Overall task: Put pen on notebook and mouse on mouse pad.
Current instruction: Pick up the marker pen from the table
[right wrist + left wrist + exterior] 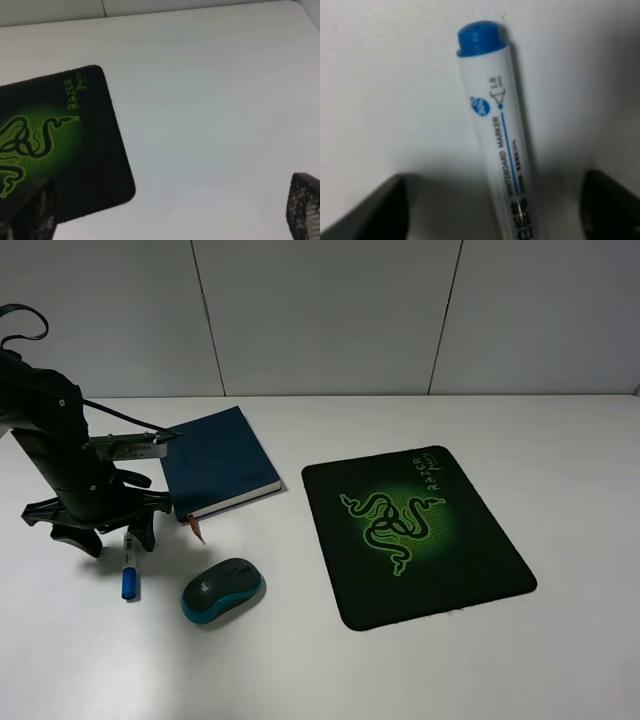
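Note:
The pen (129, 570) lies on the white table, blue cap toward the front edge. My left gripper (115, 537) stands low over its back end, open, one finger on each side. In the left wrist view the pen (502, 135) runs between the dark fingers (365, 210), which stay apart from the barrel. The dark blue notebook (220, 462) lies closed just right of that arm. The mouse (222, 589) sits in front of the notebook. The mouse pad (415, 535) lies right of centre. My right gripper (167, 215) hangs open above bare table beside the mouse pad (60, 145).
The notebook's reddish ribbon (195, 530) sticks out toward the mouse. A pale panelled wall (330, 315) closes the back of the white table (560, 470). The right arm is out of the exterior high view.

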